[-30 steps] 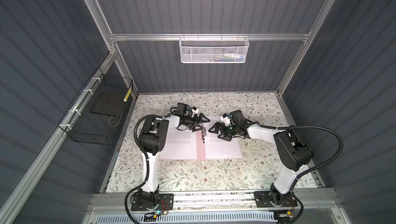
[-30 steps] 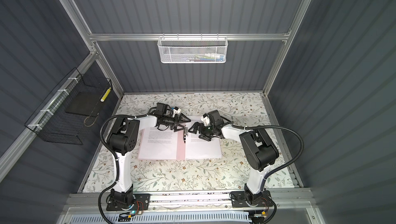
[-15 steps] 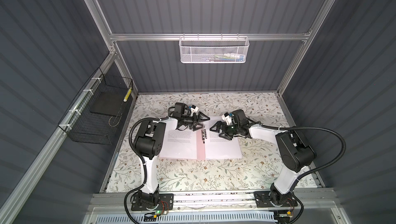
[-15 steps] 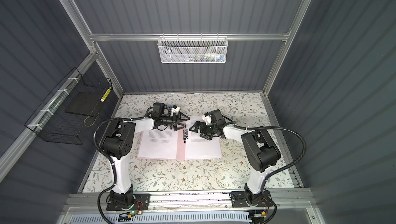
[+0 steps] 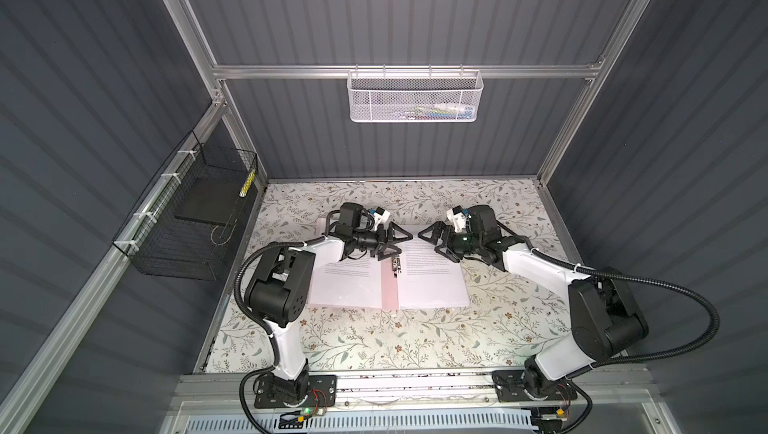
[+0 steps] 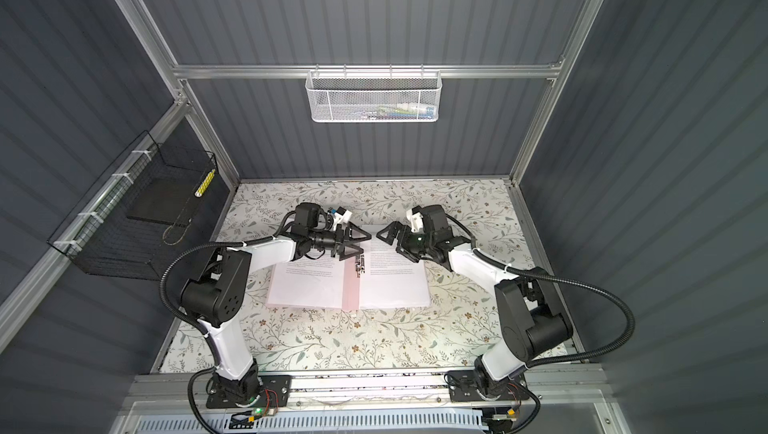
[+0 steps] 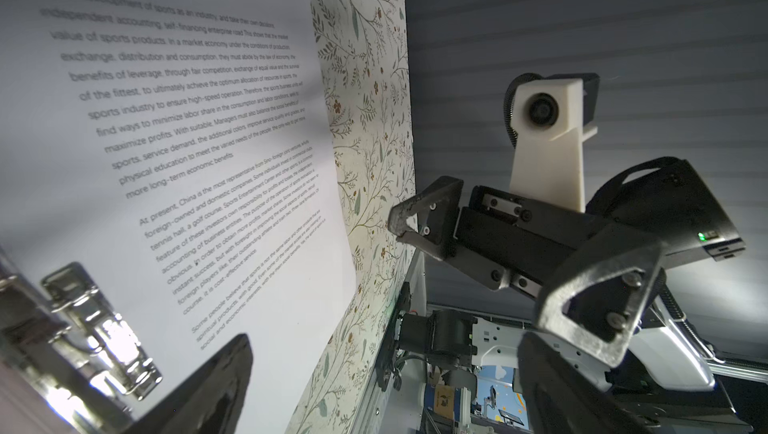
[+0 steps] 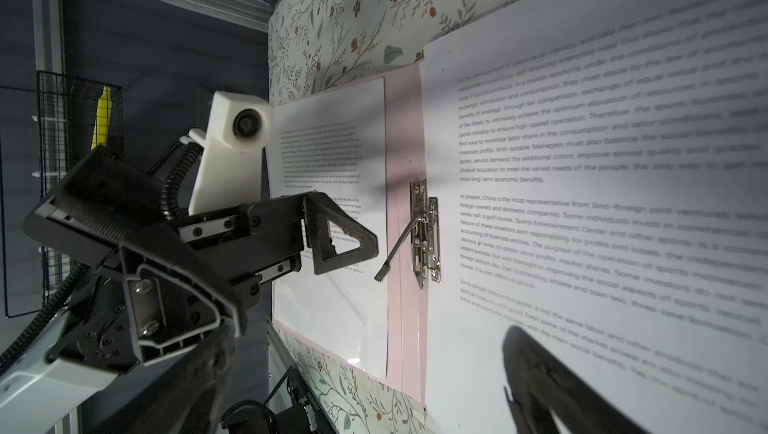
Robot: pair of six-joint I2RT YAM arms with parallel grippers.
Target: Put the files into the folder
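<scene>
Folder (image 5: 389,290): a thin pale pink card cover, lying open and flat at the middle of the floral-patterned table (image 5: 374,340), as both top views show (image 6: 351,290). 2 white paper files printed with black text rest on it. The left sheet (image 5: 345,286) covers the left flap and the right sheet (image 5: 430,286) covers the right flap, with a bare pink strip of spine between them.

A silver metal clip (image 5: 397,263) sits on the spine, just beside the inner edge of the right sheet. In the right wrist view the clip (image 8: 424,232) has its thin lever (image 8: 395,251) raised and angled toward the left sheet (image 8: 332,320). Whether the right sheet (image 8: 582,245) lies under the clamp bar cannot be told.

The black left gripper (image 5: 401,244) and the black right gripper (image 5: 428,242) hover above the far half of the folder. They face each other across the spine, tips near but apart. Each has its jaws spread wide and holds nothing, and the left wrist view shows the same of the right gripper (image 7: 469,272).

On the left wall, a black wire basket (image 5: 174,257) holds a flat black slab (image 5: 208,203). A white mesh basket (image 5: 374,99) hangs from the back rail.
</scene>
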